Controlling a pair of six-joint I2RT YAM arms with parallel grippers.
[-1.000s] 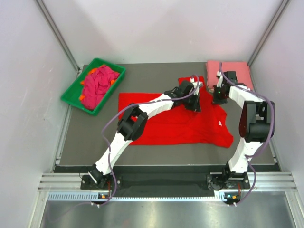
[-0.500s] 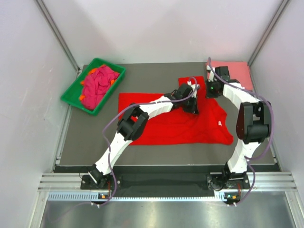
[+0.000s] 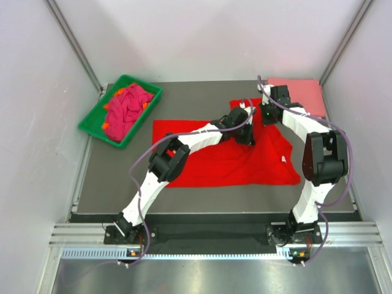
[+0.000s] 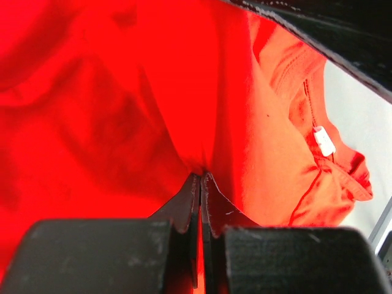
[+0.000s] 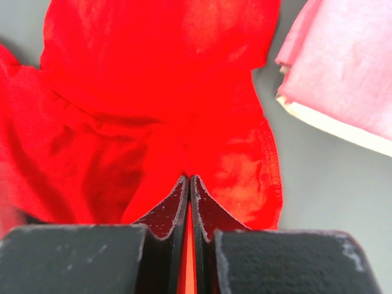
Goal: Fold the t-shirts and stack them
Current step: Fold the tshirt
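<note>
A bright red t-shirt [image 3: 220, 162] lies spread over the middle of the dark mat, its white neck label [image 4: 323, 141] showing in the left wrist view. My left gripper [image 3: 248, 132] is shut on a pinch of its cloth near the upper middle; red fabric bunches at the closed tips [image 4: 201, 177]. Just to the right, by the red sleeve at the back, my right gripper [image 3: 267, 114] is also shut on red cloth [image 5: 188, 179]. A folded salmon pink t-shirt [image 3: 303, 92] lies at the back right corner and also shows in the right wrist view [image 5: 343, 67].
A green plastic tray [image 3: 141, 121] at the back left holds a heap of magenta and orange t-shirts [image 3: 127, 105]. White enclosure walls stand close on both sides and behind. The mat's near edge runs just behind the arm bases.
My right gripper has moved left and a little back, from beside the pink shirt to the red shirt's back sleeve. The left gripper has hardly moved.
</note>
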